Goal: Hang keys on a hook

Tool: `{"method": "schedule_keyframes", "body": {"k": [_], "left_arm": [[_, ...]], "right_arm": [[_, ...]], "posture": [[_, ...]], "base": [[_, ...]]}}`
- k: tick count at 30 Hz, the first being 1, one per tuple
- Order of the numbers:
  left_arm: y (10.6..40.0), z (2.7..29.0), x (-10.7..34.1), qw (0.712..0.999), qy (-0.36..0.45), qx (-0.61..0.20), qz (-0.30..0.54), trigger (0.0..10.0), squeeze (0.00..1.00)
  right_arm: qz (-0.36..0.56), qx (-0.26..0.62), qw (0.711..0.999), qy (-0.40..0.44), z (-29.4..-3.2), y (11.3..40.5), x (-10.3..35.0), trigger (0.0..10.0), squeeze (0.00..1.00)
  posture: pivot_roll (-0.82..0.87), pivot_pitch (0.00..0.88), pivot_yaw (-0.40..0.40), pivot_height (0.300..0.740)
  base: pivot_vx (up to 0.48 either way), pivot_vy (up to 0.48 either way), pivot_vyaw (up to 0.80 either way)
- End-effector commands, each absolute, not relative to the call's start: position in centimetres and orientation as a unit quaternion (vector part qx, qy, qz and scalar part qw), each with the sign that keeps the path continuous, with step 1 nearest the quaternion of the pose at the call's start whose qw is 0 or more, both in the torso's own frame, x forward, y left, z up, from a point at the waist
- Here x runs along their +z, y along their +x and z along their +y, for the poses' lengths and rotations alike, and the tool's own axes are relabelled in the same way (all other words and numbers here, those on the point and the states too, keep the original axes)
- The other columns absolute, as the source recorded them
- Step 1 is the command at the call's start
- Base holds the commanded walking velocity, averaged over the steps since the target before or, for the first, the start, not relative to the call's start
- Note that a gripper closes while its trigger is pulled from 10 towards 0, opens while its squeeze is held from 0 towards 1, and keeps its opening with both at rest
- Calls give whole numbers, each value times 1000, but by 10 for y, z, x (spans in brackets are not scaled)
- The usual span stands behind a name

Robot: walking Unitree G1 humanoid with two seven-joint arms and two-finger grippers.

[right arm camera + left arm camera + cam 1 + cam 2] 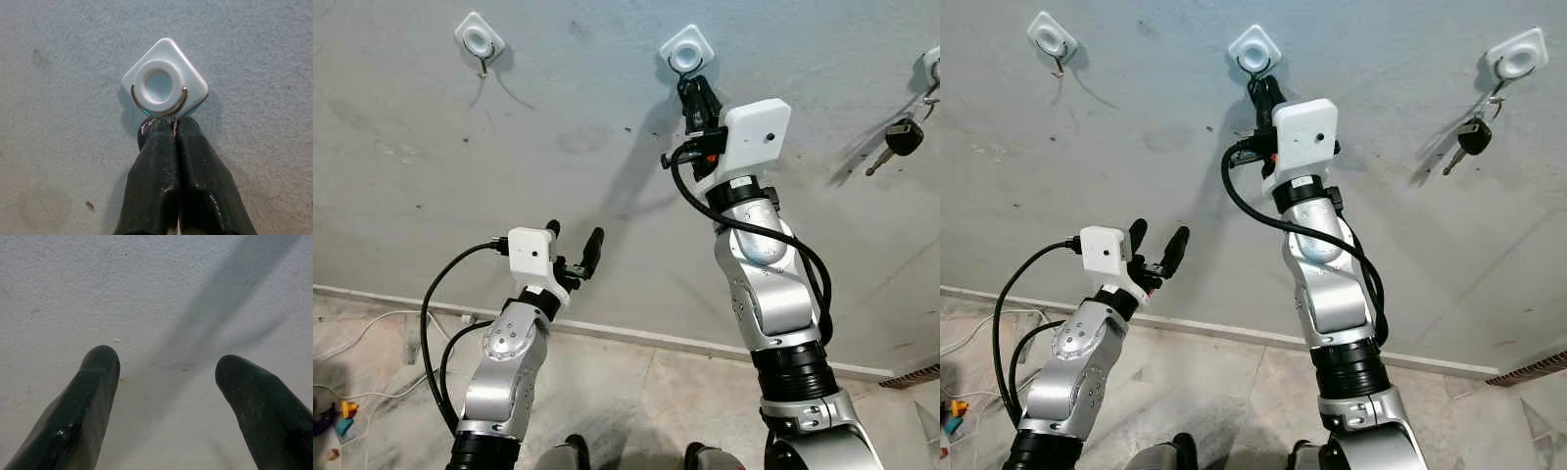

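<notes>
Currently I hold the right gripper (173, 128) clenched on a thin key ring (174, 126) just under the middle hook (160, 100) — a slight misalignment could drop it — while the left gripper (574, 247) hangs released, well below.

Your robot: two silver arms, black fittings.
Each arm carries a white wrist camera box (756, 134), looping black cables (435, 323), black ribbed collars and a gripper of glossy black fingers (88, 401).
</notes>
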State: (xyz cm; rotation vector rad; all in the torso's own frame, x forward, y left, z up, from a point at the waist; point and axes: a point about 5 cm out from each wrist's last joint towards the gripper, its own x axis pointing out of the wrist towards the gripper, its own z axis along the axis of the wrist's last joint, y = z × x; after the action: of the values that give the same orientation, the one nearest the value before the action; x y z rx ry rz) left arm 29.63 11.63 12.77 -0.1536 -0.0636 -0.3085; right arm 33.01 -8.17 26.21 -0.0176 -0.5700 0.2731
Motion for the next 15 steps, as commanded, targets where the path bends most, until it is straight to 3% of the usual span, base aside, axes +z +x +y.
{"method": "schedule_keyframes", "body": {"k": [1, 8, 13, 15], "left_arm": [[296, 119, 128, 986, -71, -151, -29, 10000, 0], [298, 116, 129, 985, -71, -156, -29, 10000, 0], [299, 117, 129, 985, -71, -157, -30, 10000, 0], [298, 117, 129, 985, -71, -157, -29, 10000, 0]], "right_arm": [[-290, 98, 952, 8, -95, 332, 272, 10000, 0], [-310, 115, 944, -1, -88, 330, 283, 10000, 0], [-312, 131, 940, 51, -85, 330, 294, 10000, 0], [-314, 152, 937, 25, -81, 329, 294, 10000, 0]], "posture": [[-17, 213, 89, 740], [-20, 207, 98, 740], [-18, 207, 99, 740], [-16, 206, 97, 740]], "base": [[0, 0, 0], [0, 0, 0], [0, 0, 0], [0, 0, 0]]}}
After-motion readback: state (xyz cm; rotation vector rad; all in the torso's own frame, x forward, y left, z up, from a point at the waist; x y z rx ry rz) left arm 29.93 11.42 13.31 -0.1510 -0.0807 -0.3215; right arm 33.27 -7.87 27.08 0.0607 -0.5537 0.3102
